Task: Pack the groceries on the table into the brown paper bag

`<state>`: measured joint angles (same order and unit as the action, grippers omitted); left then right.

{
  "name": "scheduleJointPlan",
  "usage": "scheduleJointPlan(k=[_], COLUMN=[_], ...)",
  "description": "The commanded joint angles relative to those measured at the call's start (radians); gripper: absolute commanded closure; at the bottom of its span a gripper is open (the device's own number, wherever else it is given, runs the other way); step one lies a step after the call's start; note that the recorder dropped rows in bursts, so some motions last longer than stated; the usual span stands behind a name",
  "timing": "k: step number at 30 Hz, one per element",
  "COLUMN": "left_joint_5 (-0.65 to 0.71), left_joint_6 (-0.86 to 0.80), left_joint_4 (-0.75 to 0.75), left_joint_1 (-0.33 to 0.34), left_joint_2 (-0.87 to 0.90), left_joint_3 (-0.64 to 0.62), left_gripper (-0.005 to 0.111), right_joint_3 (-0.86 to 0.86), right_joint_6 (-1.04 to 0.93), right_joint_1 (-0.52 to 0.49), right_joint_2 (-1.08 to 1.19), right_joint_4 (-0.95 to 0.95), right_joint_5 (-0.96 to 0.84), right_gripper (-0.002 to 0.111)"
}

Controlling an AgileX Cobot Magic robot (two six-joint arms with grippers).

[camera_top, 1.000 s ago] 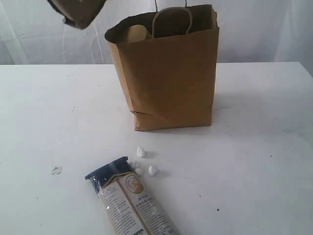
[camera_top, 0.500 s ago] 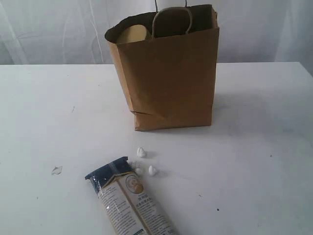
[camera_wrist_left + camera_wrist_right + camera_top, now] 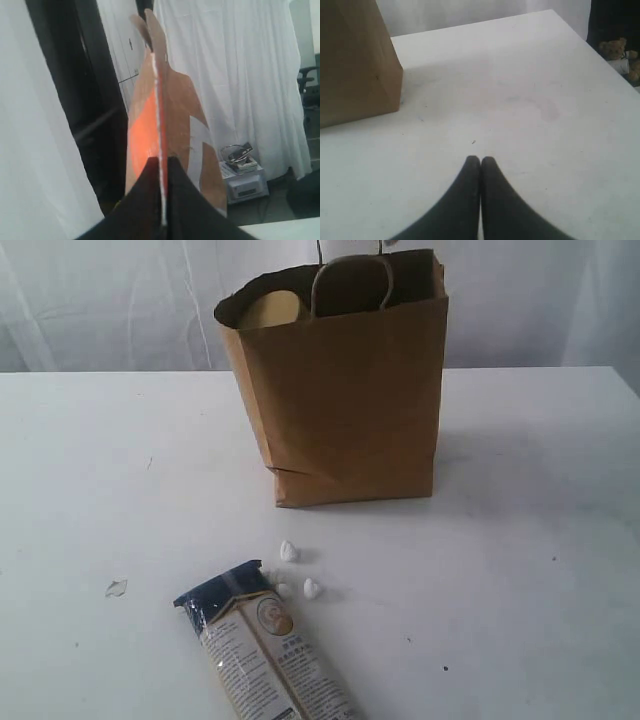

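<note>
The left claw point(image 3: 161, 162) pinches the brown red-labelled pouch point(image 3: 145, 130) (seen edge-on). The right claw point(image 3: 480, 161) has its 2 fingers point(image 3: 465, 192) pressed together, holding nothing, above the table point(image 3: 545, 100). The brown paper bag point(image 3: 345, 410) stands far, in the middle. The long noodle packet point(image 3: 265, 650) and small white lumps point(image 3: 288, 551) lie near, left.

brown paper bag point(image 3: 345, 400): kraft paper, matt, creased | surface point(image 3: 520, 540): white, matt, smooth, few specks | noodle pkt point(image 3: 265, 650): plastic film, glossy | brown pouch point(image 3: 172, 125): matt paper-look, red label | left hand point(image 3: 161, 159) & right hand point(image 3: 480, 159): black, matt, smooth | curtain point(image 3: 240, 75): white cloth, soft folds
</note>
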<state>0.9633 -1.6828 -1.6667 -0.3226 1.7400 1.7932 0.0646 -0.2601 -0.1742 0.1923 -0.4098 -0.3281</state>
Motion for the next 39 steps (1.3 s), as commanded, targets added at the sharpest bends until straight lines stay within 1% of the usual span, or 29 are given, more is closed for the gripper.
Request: scheduleJointPlan(k=[1,2,4,8,11,15,20,24,27,29,31,34,36,39], left_joint_5=[-0.064,-0.086,-0.131,-0.222,-0.237,-0.267,-0.256,-0.254,-0.263,-0.266,-0.221,-0.12,-0.127,-0.152], left_joint_6=[-0.197,-0.226,-0.228,-0.233,-0.235,-0.231,-0.182,-0.093,-0.011,0.082,0.131,0.135,0.12,0.076], left_joint_4=[-0.078,-0.048,0.007,0.055,0.088,0.197,0.228,0.245,0.254,0.234,0.173,0.072,0.029,0.01], left_joint_1=[-0.06,-0.074,-0.086,-0.087,-0.087,-0.087,-0.087,-0.085,-0.062,-0.035,0.0,0.034,0.041,0.041], left_joint_2=[-0.019,-0.019,-0.019,-0.019,-0.019,-0.044,-0.08,-0.113,-0.134,-0.136,-0.116,-0.079,-0.053,-0.023], left_joint_3=[0.011,0.011,0.011,0.011,0.011,0.011,0.011,0.01,0.01,0.01,0.01,0.01,0.01,0.01], left_gripper=[0.107,0.107,0.107,0.107,0.107,0.107,0.107,0.107,0.107,0.107,0.107,0.107,0.107,0.107], right_joint_3=[-0.004,-0.004,-0.004,-0.004,-0.004,-0.004,-0.004,-0.004,-0.004,-0.004,-0.004,-0.004,-0.004,-0.004], right_joint_6=[0.004,0.004,0.004,0.004,0.004,0.004,0.004,0.004,0.004,0.004,0.004,0.004,0.004,0.004], right_joint_1=[0.004,0.004,0.004,0.004,0.004,0.004,0.004,0.004,0.004,0.004,0.004,0.004,0.004,0.004], right_joint_2=[0.004,0.004,0.004,0.004,0.004,0.004,0.004,0.004,0.004,0.004,0.004,0.004,0.004,0.004], right_joint_4=[-0.002,-0.002,-0.002,-0.002,-0.002,-0.002,-0.002,-0.002,-0.002,-0.002,-0.002,-0.002,-0.002,-0.002], right_joint_5=[0.012,0.012,0.012,0.012,0.012,0.012,0.012,0.012,0.012,0.012,0.012,0.012,0.012,0.012], right_gripper=[0.108,0.108,0.108,0.108,0.108,0.108,0.108,0.108,0.108,0.108,0.108,0.108,0.108,0.108])
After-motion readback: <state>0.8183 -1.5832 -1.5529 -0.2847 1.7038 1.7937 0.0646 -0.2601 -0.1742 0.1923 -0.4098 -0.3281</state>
